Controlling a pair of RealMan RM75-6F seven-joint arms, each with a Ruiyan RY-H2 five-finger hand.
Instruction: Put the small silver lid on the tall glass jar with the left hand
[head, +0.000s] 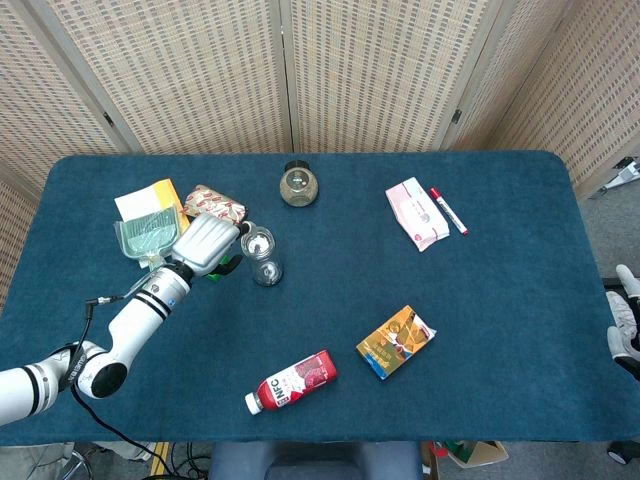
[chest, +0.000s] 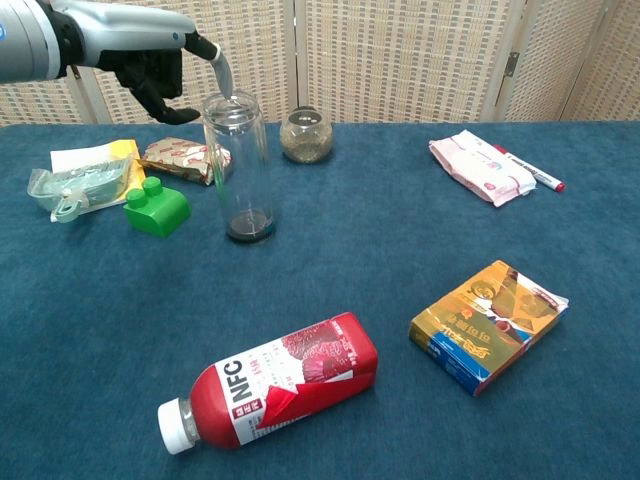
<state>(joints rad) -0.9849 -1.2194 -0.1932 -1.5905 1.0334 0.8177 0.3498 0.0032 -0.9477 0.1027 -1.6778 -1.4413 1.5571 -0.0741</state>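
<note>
Covering the table (head: 480, 280), blue cloth fronts woven folding screens (head: 380, 70).

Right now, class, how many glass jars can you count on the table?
2. The tall glass jar stands upright near the left, beside the green block. The short round jar stands behind it, near the back edge. None seems hidden.

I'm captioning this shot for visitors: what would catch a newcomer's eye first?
Probably the left hand poised at the mouth of the tall glass jar, which stands upright on the left half of the blue table. Next, the red NFC bottle lying on its side near the front edge, with an orange box to its right.
</note>
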